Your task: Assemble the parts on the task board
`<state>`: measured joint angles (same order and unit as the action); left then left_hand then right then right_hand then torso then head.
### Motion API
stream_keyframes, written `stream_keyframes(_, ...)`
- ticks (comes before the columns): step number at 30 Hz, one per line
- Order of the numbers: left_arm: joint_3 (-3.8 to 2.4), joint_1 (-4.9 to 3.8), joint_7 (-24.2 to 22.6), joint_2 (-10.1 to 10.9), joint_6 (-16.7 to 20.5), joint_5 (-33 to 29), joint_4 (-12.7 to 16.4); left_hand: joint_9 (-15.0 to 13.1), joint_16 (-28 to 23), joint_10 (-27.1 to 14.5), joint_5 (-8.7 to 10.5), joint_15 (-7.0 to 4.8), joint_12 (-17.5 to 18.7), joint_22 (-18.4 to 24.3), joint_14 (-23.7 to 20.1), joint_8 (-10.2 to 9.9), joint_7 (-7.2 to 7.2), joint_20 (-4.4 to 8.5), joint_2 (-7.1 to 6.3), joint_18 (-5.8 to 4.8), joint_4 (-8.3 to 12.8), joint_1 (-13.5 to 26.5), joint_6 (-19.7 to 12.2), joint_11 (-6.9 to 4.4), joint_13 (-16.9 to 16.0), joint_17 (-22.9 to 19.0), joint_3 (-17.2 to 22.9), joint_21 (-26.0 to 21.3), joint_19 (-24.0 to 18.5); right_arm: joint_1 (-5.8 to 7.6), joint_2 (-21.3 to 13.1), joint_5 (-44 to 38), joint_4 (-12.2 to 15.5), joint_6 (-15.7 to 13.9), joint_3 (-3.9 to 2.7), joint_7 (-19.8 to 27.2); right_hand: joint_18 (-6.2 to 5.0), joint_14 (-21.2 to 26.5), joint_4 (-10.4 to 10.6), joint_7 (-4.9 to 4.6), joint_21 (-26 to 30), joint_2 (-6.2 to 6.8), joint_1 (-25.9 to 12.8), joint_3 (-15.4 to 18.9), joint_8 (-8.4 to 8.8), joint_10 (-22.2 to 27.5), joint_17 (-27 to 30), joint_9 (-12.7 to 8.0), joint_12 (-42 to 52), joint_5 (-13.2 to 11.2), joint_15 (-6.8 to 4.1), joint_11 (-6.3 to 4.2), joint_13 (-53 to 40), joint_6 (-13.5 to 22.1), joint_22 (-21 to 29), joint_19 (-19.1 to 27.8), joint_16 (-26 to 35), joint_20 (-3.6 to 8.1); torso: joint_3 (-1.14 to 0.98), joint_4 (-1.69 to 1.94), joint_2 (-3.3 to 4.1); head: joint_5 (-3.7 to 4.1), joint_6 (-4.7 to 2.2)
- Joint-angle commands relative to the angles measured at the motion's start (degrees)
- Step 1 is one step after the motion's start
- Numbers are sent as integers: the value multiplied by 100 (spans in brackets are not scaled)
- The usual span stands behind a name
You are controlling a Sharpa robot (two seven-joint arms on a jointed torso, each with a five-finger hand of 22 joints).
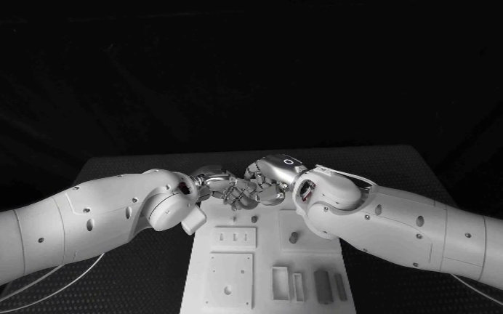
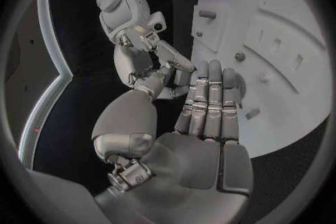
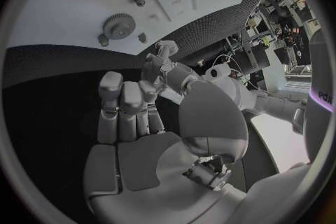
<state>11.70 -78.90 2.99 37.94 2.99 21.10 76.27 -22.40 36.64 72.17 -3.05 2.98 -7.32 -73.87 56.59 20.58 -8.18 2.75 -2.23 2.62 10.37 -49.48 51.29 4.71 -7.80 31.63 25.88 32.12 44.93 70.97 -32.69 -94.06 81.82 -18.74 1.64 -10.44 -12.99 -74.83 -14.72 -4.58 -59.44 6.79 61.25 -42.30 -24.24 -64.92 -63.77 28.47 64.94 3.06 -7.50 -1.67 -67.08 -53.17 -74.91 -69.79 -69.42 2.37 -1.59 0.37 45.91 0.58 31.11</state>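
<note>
The white task board (image 1: 262, 259) lies in the middle of the table, and both hands meet over its far end. My left hand (image 1: 215, 183) has its fingers (image 2: 210, 101) straight and side by side, thumb apart, palm bare. My right hand (image 1: 270, 178) faces it with fingers (image 3: 127, 102) bent forward, so their tips are hidden; one finger (image 2: 175, 60) reaches to the left hand's fingertips. Whether a part sits between the two hands I cannot tell. A grey gear (image 3: 119, 26) lies on the board. Grey bar-shaped parts (image 1: 323, 285) lie at the board's near right.
Raised white plates with slots (image 1: 236, 238) and a larger square plate (image 1: 230, 279) sit on the board's left half. Small pegs (image 3: 140, 0) stand near the gear. Both forearms (image 1: 94, 219) flank the board over the black table (image 1: 137, 165).
</note>
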Motion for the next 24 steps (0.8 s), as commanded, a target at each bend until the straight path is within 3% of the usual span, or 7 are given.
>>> stream_keyframes(1, -12, -12, -77, -24, -59, -86, 46, -10, -23, 54, -1, 15, -28, -7, 31, 36, 3, -22, 49, 106, 66, -61, 50, 0, -14, -2, -1, 21, -15, -8, 39, -66, 4, 129, 6, 26, -201, -8, -10, 29, 22, 14, -15, -15, -14, 8, 8, -14, 3, -27, -31, -30, 7, -697, -13, -27, 34, 22, 1, -1, -4, -2, 6)
stream_keyframes(9, -12, -12, -82, -35, -8, -165, 60, -12, -25, 88, -6, 16, -40, -5, 36, 44, 18, -23, 187, 100, 109, -77, 95, -15, -28, -1, 1, 25, -12, -12, 93, -26, -30, 171, 25, 45, -201, -9, -11, 29, 23, 19, -18, -23, -14, 7, 8, -15, 2, -27, -31, -30, 7, -697, -12, -28, 36, 21, 1, -2, -5, -8, 8)
stream_keyframes(18, -12, -12, -76, -47, 68, -223, 86, -15, -35, 164, 6, 19, -70, 10, 27, 59, 54, -26, 179, 86, -72, 213, 185, -47, -58, -2, -107, 0, -60, -18, 105, -14, -46, 190, 53, 47, -201, -11, -11, 29, 26, 28, -20, -40, -16, 4, 8, -17, 1, -27, -31, -30, 7, -699, -10, -30, 37, 20, -2, -2, -4, -21, 11)
stream_keyframes(24, -12, -12, -66, -50, 118, -236, 76, -10, -36, 185, -11, 15, -73, 9, 25, 53, 68, -21, 356, 88, -151, 263, 218, -60, -70, 1, -74, 0, -77, -18, 117, -1, -34, 227, 77, 53, -201, -12, -13, 29, 27, 33, -20, -52, -17, 3, 8, -19, 1, -27, -31, -30, 7, -700, -9, -31, 39, 20, -1, -3, -5, -21, 22)
